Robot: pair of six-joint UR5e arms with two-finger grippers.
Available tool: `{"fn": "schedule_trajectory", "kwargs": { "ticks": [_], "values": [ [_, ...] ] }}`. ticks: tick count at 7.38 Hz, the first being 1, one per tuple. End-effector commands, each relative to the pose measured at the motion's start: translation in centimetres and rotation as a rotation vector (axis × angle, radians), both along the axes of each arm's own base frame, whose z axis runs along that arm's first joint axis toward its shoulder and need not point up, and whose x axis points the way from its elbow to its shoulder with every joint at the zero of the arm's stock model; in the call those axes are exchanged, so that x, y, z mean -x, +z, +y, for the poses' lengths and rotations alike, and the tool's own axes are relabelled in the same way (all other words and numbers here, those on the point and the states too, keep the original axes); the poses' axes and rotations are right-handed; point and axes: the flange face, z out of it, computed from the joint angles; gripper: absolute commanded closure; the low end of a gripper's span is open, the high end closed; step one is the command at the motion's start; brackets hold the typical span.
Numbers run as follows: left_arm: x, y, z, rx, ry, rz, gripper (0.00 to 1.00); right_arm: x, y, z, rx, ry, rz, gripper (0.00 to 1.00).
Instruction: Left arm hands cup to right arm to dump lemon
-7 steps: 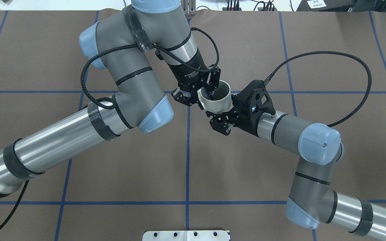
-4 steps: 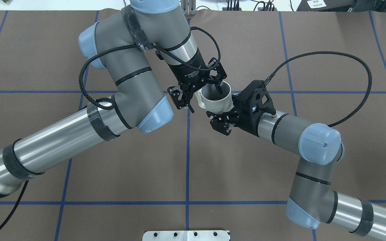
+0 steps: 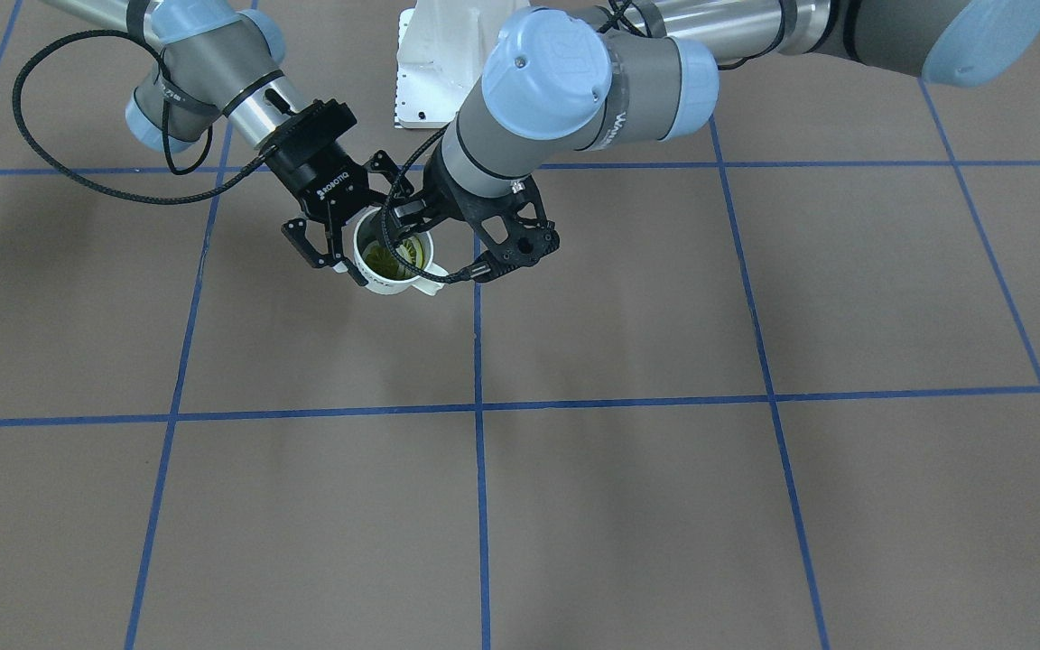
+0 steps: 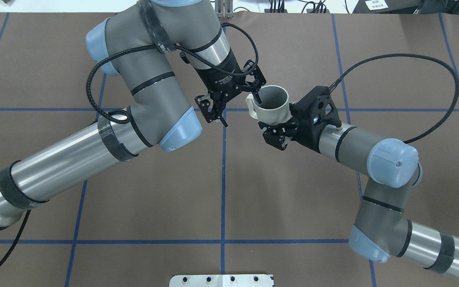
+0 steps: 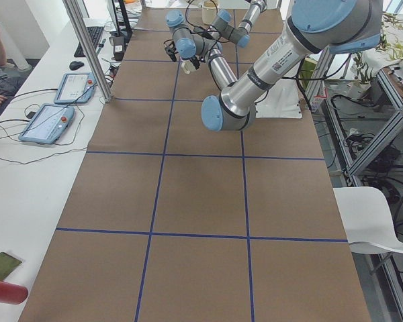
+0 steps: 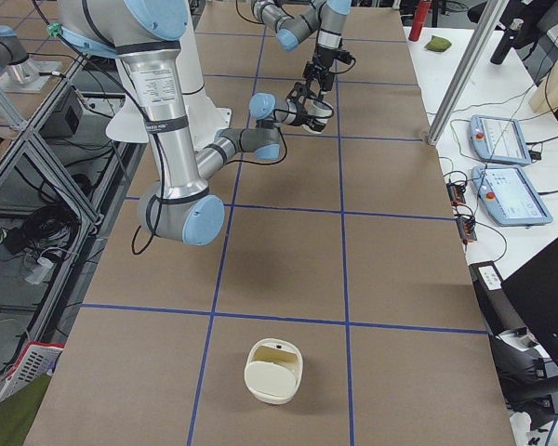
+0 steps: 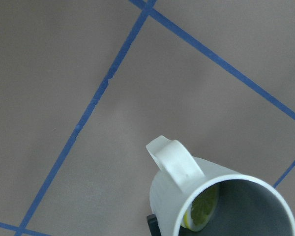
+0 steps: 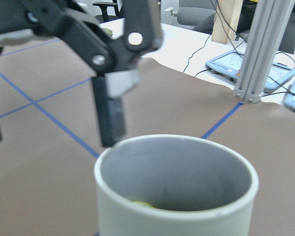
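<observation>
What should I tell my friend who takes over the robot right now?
Left tool: open, gripping nothing, one finger close by the rim of the cup.
Right tool: shut on the cup, holding it upright in the air.
Lemon: inside the cup.
Done: the cup is in the right tool.
Left to do: back the left tool away, then tip the cup to dump the lemon.
</observation>
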Motion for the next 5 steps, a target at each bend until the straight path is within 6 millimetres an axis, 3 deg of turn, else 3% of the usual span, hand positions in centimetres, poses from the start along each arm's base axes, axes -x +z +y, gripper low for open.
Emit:
{"fn": "schedule_trajectory", "kwargs": {
  "ticks": [1, 2, 5],
  "values": [
    [1.7, 0.3, -1.6, 0.002, -0.034, -0.004, 0.0, -7.3, 4.9, -3.5, 0.053, 0.129, 0.063, 0.42],
    [2.3, 0.3, -2.1, 0.002, -0.045, -0.004, 0.0, -11.9, 7.8, -4.2, 0.095, 0.194, 0.092, 0.41],
    [3.1, 0.0, -2.4, -0.005, -0.057, 0.002, 0.0, -25.4, 14.4, -2.5, 0.188, 0.35, 0.176, 0.4]
  ]
}}
